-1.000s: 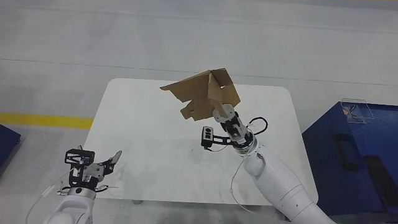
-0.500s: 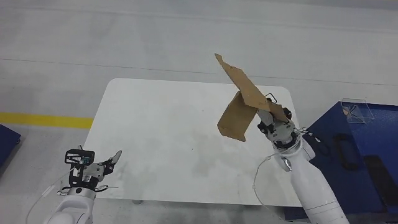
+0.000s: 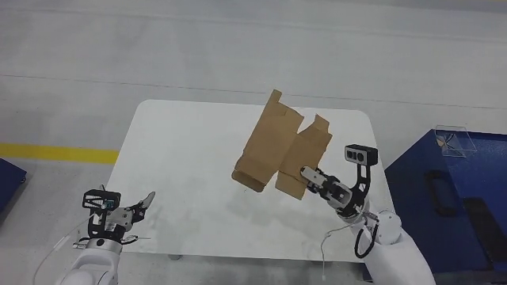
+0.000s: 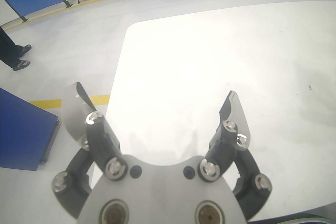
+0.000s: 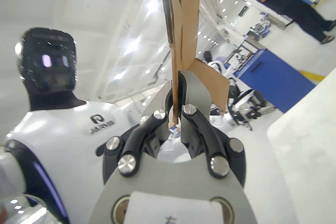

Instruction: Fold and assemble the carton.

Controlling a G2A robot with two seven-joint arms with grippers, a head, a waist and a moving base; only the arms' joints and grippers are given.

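White table (image 3: 182,166), rounded corners, serves as work surface; the stretch before the left arm lies bare. Brown carton (image 3: 277,146): a flat blank, unformed, notched flaps at its ends; held in the air over the table's right half, tilted, lower corner toward the table's middle; whether that corner touches the top cannot be told. At its near edge the right gripper (image 5: 178,83): fingers pinched together on the board, one on either side, a small flap bent out beside the outer finger; an edge grip likely leaves the panels free for opening. Low at the table's near left corner the left gripper (image 4: 157,93): fingers spread wide, nothing between them; well apart from the carton; seemingly parked until the blank is presented. Judgement: early in the task; no wall stands, no flap is tucked; next move probably calls for bringing the blank down or across so the left gripper can take an opposite panel; a single-edge hold risks the board swinging or slipping.
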